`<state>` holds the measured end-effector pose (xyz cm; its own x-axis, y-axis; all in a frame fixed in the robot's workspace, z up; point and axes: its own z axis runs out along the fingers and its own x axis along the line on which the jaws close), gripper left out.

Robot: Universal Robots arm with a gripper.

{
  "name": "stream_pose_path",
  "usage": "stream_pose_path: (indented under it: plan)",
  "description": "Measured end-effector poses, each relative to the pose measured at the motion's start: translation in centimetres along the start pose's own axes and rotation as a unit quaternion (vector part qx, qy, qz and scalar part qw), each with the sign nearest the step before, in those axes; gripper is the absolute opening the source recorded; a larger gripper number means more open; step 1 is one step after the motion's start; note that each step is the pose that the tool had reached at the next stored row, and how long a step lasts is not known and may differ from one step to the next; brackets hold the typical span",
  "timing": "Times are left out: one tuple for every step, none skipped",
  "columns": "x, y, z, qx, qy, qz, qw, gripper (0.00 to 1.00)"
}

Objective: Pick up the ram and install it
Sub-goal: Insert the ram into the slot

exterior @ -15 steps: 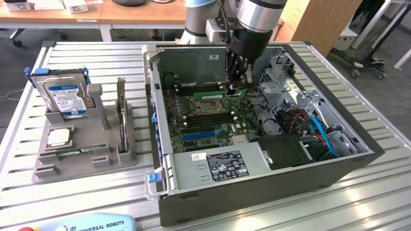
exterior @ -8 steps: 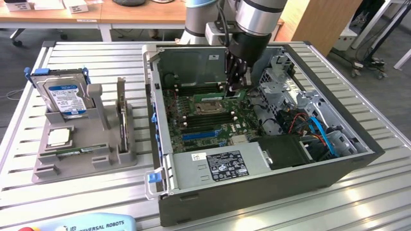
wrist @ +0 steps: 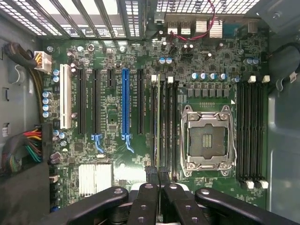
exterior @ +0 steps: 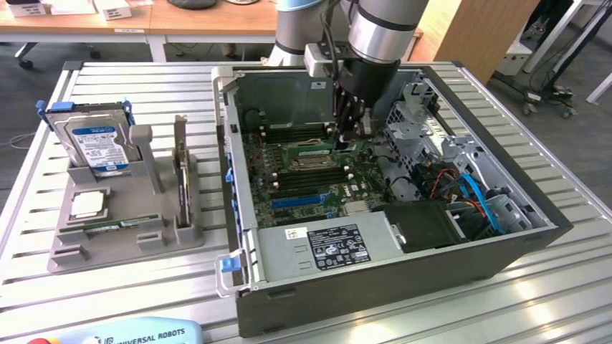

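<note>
My gripper (exterior: 346, 143) reaches down inside the open computer case (exterior: 383, 287), over the motherboard (exterior: 287, 179). In the wrist view its black fingers (wrist: 146, 187) are shut on the ram (wrist: 158, 122). The ram is seen edge-on as a thin green strip lying along a memory slot beside the processor socket (wrist: 206, 140). I cannot tell whether it sits fully in the slot. Another green ram stick (exterior: 107, 227) lies flat in the grey holder (exterior: 125, 244) on the exterior view's left.
The holder also carries a blue-labelled hard drive (exterior: 96, 143), a square silver processor chip (exterior: 88, 204) and an upright card (exterior: 180, 172). Inside the case, a power supply (exterior: 325, 247) sits near the front, with a drive cage (exterior: 421, 136) and blue cables (exterior: 478, 197) on the exterior view's right.
</note>
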<state>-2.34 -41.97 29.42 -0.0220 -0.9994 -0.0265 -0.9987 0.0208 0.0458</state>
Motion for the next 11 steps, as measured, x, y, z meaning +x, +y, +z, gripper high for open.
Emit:
stream_pose_path:
  plan:
    - [0.00,0.00,0.08,0.0000,0.0000,0.000,1.0000,0.12]
    - [0.00,-0.01,0.16,0.0000,0.0000,0.000,1.0000,0.12]
    - [0.00,-0.01,0.24,0.0000,0.0000,0.000,1.0000,0.12]
    - [0.01,-0.02,0.32,0.0000,-0.0001,0.000,1.0000,0.12]
    - [0.01,-0.02,0.40,0.0000,-0.0001,0.000,1.0000,0.12]
    - [0.01,-0.02,0.48,0.0000,-0.0001,0.000,1.0000,0.12]
    - [0.01,-0.02,0.57,0.0000,-0.0001,0.001,1.0000,0.12]
    - [0.02,-0.03,0.64,0.0000,0.0000,0.001,1.0000,0.12]
    - [0.02,-0.03,0.71,0.0000,-0.0001,0.001,1.0000,0.12]
    - [0.02,-0.03,0.79,0.0000,0.0000,0.001,1.0000,0.12]
    - [0.02,-0.04,0.87,0.0000,-0.0001,0.001,1.0000,0.12]
